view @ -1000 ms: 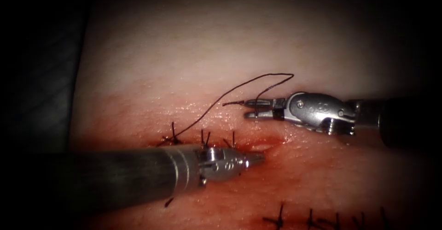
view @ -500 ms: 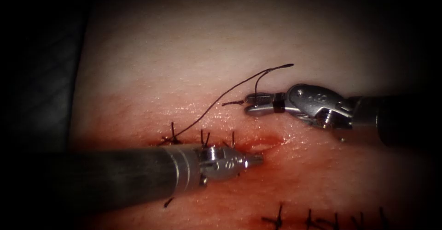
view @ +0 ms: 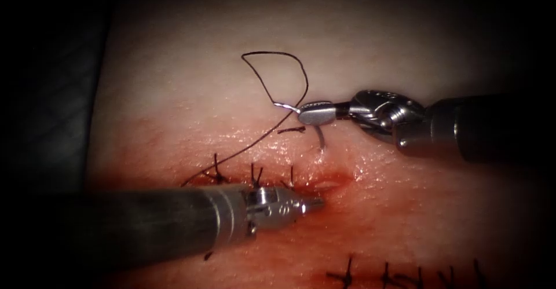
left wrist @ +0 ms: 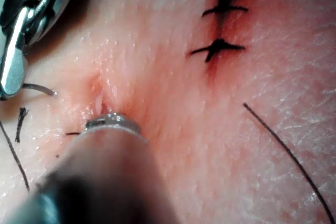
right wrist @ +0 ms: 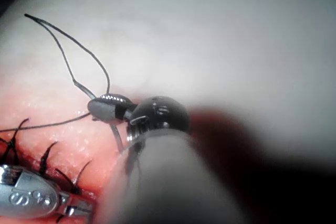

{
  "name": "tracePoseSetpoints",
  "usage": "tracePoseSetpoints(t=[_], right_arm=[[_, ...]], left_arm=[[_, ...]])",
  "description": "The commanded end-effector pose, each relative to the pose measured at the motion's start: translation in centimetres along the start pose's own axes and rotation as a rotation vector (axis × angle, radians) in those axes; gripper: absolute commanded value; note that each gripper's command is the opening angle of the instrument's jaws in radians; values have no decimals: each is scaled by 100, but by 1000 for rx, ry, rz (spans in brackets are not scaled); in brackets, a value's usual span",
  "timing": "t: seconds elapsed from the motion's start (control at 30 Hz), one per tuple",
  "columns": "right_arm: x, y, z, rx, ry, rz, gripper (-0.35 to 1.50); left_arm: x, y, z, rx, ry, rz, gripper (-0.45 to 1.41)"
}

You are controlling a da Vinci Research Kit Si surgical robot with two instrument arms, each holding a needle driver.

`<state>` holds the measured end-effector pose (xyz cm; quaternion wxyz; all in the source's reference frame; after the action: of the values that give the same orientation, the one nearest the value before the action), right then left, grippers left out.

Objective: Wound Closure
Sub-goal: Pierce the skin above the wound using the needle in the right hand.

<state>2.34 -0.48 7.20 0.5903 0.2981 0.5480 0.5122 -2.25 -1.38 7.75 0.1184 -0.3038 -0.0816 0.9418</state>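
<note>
The right tool (view: 315, 114) has its jaws clenched on the needle (view: 320, 138) near its thread end. The needle curves down, its tip at the tissue (view: 405, 208) just above the cut (view: 327, 182); I cannot tell if it is in. The thread (view: 272, 69) loops above. The left tool (view: 310, 204) rests closed by the cut, holding nothing.

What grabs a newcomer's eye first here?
The right tool, above the cut's open end, grips the curved needle, whose point angles down toward the tissue. The dark thread loops above those jaws. The left tool, shut and holding nothing, rests at the cut.
</note>
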Motion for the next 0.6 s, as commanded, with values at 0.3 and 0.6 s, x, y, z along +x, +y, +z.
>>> tracePoseSetpoints(t=[0.3, 0.6], right_arm=[[-11, -17, 6, -231, 7, -808, 148], [-55, -117, 26, -469, -76, -896, 120]], left_arm=[[1, 2, 7, -4, -4, 1, -45], [1, 2, 7, -5, -7, 2, -45]])
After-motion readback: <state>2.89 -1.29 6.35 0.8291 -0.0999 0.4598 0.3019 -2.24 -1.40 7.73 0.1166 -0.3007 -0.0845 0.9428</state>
